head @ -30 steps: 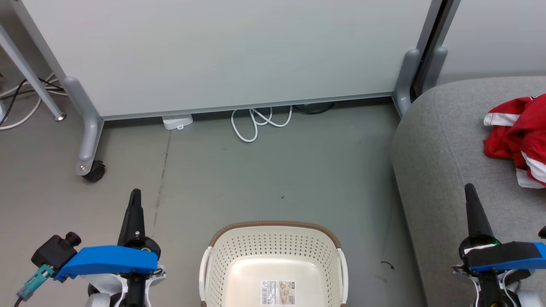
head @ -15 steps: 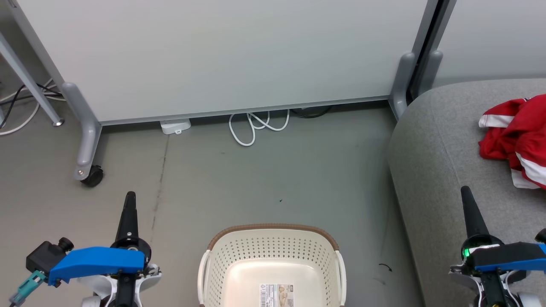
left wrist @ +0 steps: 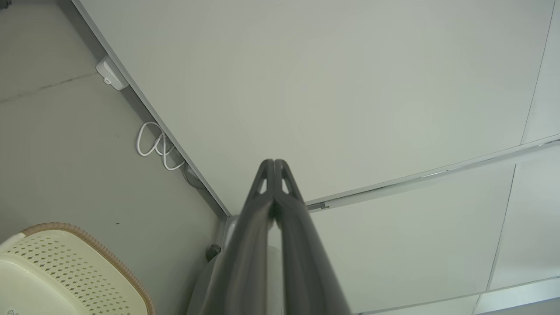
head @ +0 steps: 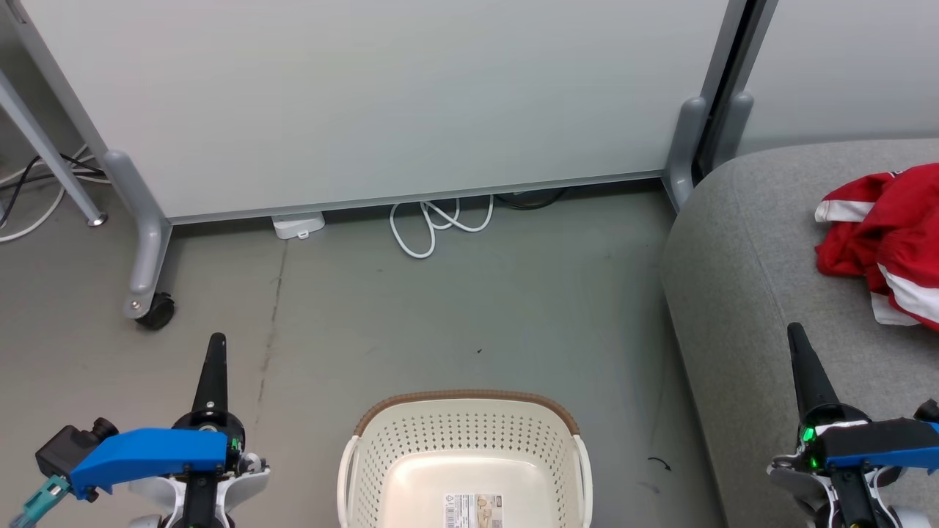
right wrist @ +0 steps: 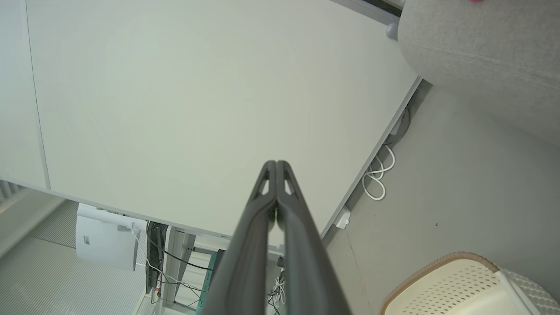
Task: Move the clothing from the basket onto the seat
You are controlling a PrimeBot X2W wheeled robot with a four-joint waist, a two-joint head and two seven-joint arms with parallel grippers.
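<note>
Bright even light, soft shadows, wide-angle wrist distortion

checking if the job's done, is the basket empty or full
Empty, as far as visible: the basket shows a bare bottom and label; the clothing lies on the sofa. Its near end is cropped.

I saw a pale grey partition panel [head: 381,103] standing on the grey floor [head: 455,315]. At its base lay a looped white cable [head: 439,218], a white box [head: 298,225] and a black castor [head: 157,313].
</note>
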